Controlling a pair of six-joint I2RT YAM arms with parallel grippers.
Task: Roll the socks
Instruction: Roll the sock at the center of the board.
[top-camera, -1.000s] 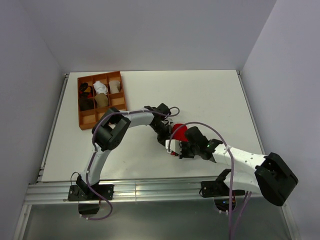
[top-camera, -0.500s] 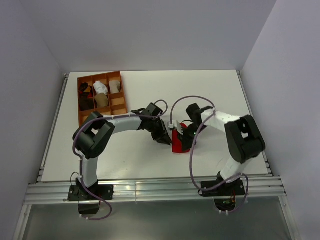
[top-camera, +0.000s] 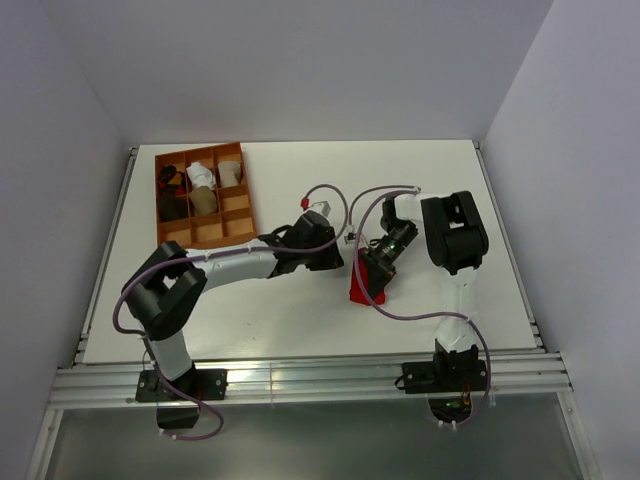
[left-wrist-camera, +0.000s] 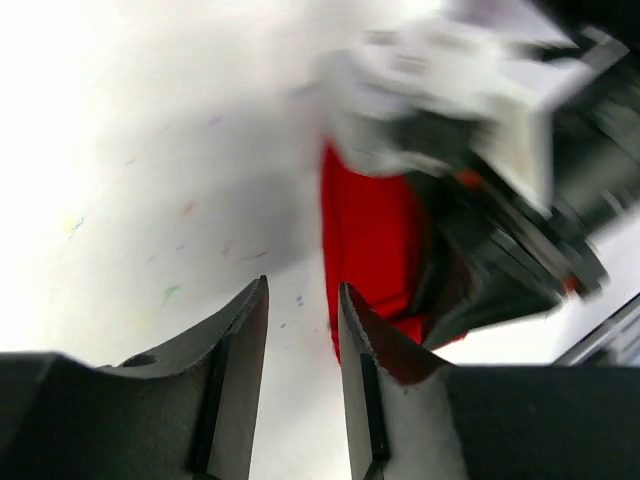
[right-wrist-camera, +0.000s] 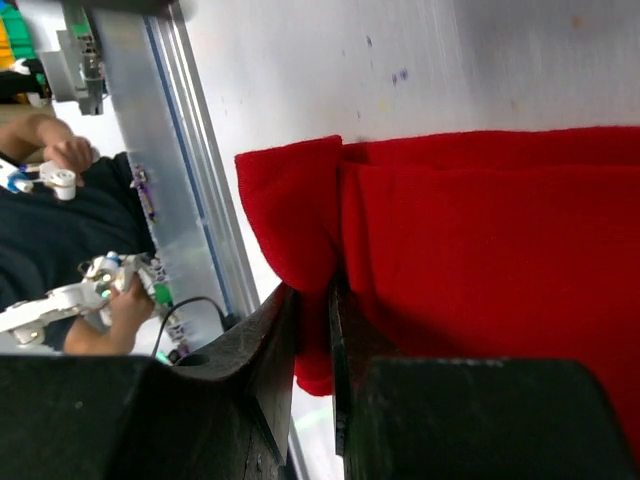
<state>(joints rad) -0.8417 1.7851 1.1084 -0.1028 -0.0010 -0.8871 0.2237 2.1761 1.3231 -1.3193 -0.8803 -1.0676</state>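
Two arms, both reaching to the middle of the white table (top-camera: 300, 180). One red sock (top-camera: 358, 292) lies on the table, right of centre, between the two claws and well apart from the tray.

Right claw (right-wrist-camera: 312, 295): fingers pressed together on a fold of the red sock, with fabric pinched between the two fingers. From the right wrist the sock looks doubled over. I count two layers, with one rounded fold sticking out past the fingertips. From above, this claw sits right on the near end of the sock, which pokes out toward the arm bases.

Left claw (left-wrist-camera: 303, 300): two fingers spread with a narrow gap. Nothing is in it, only bare table showing through. It sits just left of the sock. In the blurry wrist view its right finger overlaps the sock's edge, so I can't tell if it touches.

One orange tray (top-camera: 207, 233) sits at the far left corner, divided into compartments. I count five small bundles in it, all in the far and middle compartments: one dark, one white, one pale, one dark brown, one tan. They are too small to say more. The near compartments show bare orange.

There are two thin purple cables, one looping off each arm.

The right wrist view also catches one metal rail (right-wrist-camera: 190, 200) along the table edge and one person (right-wrist-camera: 60, 230) in a dark shirt beyond it, two hands visible, each holding a small white device.
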